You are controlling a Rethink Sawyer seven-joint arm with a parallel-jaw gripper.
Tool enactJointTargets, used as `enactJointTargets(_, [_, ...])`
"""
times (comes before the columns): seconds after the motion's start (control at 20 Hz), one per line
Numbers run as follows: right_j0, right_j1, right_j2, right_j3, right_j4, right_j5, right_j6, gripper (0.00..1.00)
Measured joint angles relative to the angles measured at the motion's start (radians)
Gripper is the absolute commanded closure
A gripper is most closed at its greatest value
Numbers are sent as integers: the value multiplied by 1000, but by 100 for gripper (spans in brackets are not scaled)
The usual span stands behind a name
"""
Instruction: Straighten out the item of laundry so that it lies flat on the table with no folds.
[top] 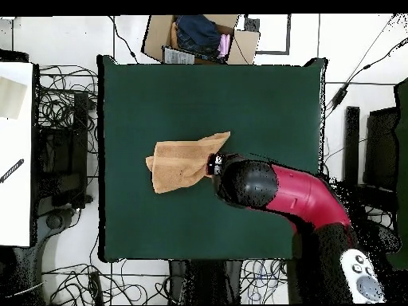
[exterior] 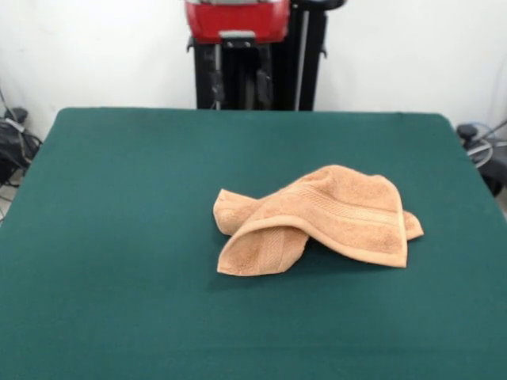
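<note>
Front view: towel (exterior: pixel 325 218) sits crumpled a bit right of the table's (exterior: pixel 119 237) middle, humped up, one ribbed band running across the top fold, a lower flap tucked under toward the near left. Pincer visible here at the top edge, dark fingers under its red housing, well above the cloth. Judgement: soft, light terry, limp, will drape and drag rather than slide as one piece; felt surface probably grips it some. Best hold looks like an exposed corner or hem, e.g. the near-left flap corner or the right-hand corner lying flat, pinch one layer only and pull outward.

Overhead view: arm (top: pixel 279 191) reaches in from the base side, its black head end (top: pixel 219 166) right at the towel's (top: pixel 179 163) edge, well above it, not touching. The pincer itself is hidden under the head, cannot tell whether it is apart or together. Towel spreads away from the head toward the opposite side of the table (top: pixel 159 88), one pointed corner sticking up beside the head.

Around: table bare apart from the towel, nothing in the way on it. Cardboard box (top: pixel 199 36) with stuff in it off the far edge, cables (top: pixel 64 103) on the floor, white desk (top: pixel 16 151) to one side; all well apart from the pincer, no obstruction.
</note>
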Motion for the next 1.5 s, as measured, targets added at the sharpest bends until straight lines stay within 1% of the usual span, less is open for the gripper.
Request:
enactJointTargets(0.15, [27, 20, -4, -7, -7, -8, 0, 0])
enactJointTargets(0.25, [67, 48, -11, -16, -21, -25, 0, 0])
enactJointTargets(0.3, [73, 53, -12, -18, -23, -29, 0, 0])
enactJointTargets(0.4, [112, 92, -13, -31, -38, -58, 0, 0])
enactJointTargets(0.65, [145, 139, -13, -37, -43, -98, 0, 0])
enactJointTargets(0.8, [147, 160, -13, -37, -43, -114, 0, 0])
enactJointTargets(1.25, [146, 168, -19, -36, -43, -119, 0, 0])
enactJointTargets(1.35, [142, 158, -19, -30, -43, -119, 0, 0])
enactJointTargets(1.4, [135, 131, -19, -16, -43, -119, 0, 0])
enactJointTargets(1.5, [131, 108, -19, -7, -42, -116, 0, 0])
